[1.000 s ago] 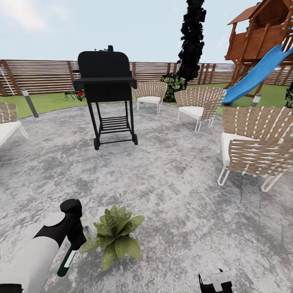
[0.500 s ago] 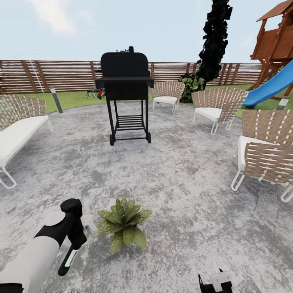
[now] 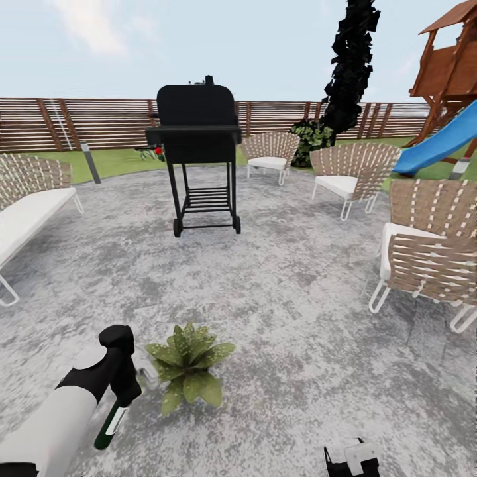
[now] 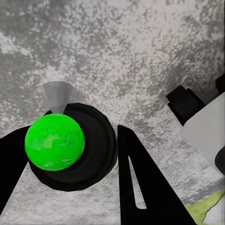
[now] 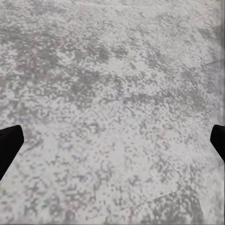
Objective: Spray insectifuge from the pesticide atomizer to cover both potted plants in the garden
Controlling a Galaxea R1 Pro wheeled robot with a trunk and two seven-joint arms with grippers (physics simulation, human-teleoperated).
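Item 1. Left gripper [image 3: 120,391]: clenched around the pesticide atomizer [image 3: 110,420], black fingers [image 4: 140,187] pressed to either side of the bottle body. Bottle hangs base-down below the wrist, trigger head up inside the grasp; probably carried this way so the nozzle can be swung toward foliage with little wrist change. Bright green round end of the bottle faces the left wrist camera.

Item 2. Potted plant [image 3: 186,371]: speckled green rosette standing on the patio [image 3: 291,318], just beside the held bottle on the side away from the left arm, near but not touching. Pot hidden under the leaves. A patch of green lawn shows at the edge of the left wrist view. Placement suits spraying at short range; judged next step.

Item 3. Right gripper [image 3: 352,459]: released, fingertips spread wide apart over bare grey paving, nothing between them. Parked low, apparently idle.

Item 4. Surroundings, well beyond both grippers: black grill [image 3: 197,152], woven chairs [image 3: 424,252], slatted fence [image 3: 79,122], blue slide [image 3: 440,142].

Item 5. Writing: pale label on the bottle, text too small to read. No brand legible anywhere.
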